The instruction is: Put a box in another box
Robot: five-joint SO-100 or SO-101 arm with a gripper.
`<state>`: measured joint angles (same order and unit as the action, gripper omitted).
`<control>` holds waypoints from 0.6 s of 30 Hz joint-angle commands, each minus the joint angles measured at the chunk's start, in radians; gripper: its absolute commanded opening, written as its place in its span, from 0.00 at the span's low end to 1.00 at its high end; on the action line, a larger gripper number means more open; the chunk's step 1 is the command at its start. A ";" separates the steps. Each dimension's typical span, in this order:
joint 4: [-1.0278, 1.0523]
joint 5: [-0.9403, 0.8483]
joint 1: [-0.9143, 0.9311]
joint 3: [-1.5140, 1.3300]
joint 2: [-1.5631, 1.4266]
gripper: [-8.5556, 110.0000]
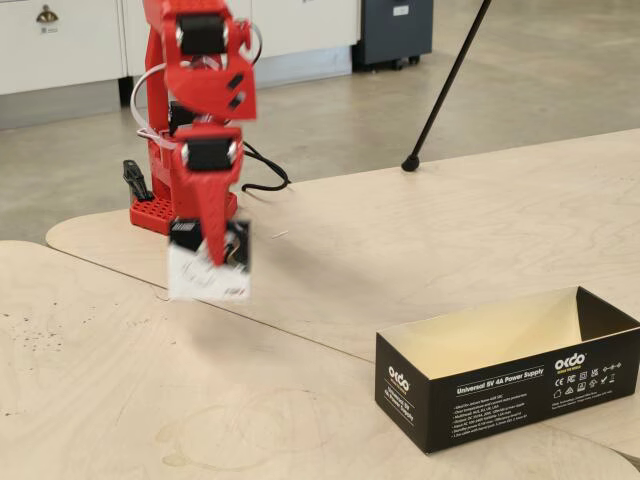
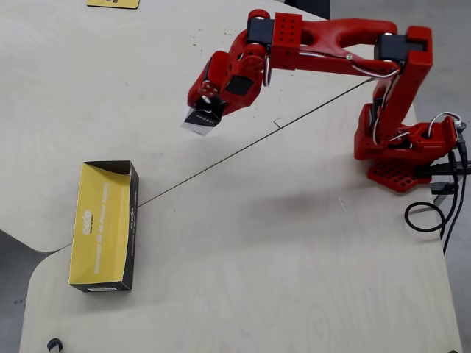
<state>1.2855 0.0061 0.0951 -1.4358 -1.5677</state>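
Observation:
The small white-and-black box (image 1: 207,262) hangs in my red gripper (image 1: 215,255), lifted above the wooden table and blurred by motion. In the overhead view the small box (image 2: 200,119) sits under the gripper (image 2: 207,109), up and to the right of the long box. The gripper is shut on it. The long black OKdo box (image 1: 510,385) stands open on the table at the front right of the fixed view, its tan inside showing and nothing in it. In the overhead view the long box (image 2: 103,226) lies at the left, well apart from the gripper.
The red arm base (image 2: 401,143) stands at the right table edge in the overhead view, with black cables (image 2: 434,213) beside it. A black tripod leg (image 1: 440,90) stands on the back edge of the table. A seam (image 2: 243,151) runs between two tabletops.

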 commanded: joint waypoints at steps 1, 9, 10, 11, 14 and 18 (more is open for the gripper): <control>0.063 -0.051 -0.126 0.337 -0.038 0.16; 0.066 -0.052 -0.364 0.663 0.137 0.15; 0.044 -0.055 -0.382 0.675 0.163 0.16; 0.021 -0.061 -0.399 0.686 0.195 0.16; -0.058 -0.081 -0.431 0.706 0.291 0.15; -0.213 -0.153 -0.446 0.739 0.422 0.15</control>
<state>1.1919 -0.0982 -0.3329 -0.8069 -1.1842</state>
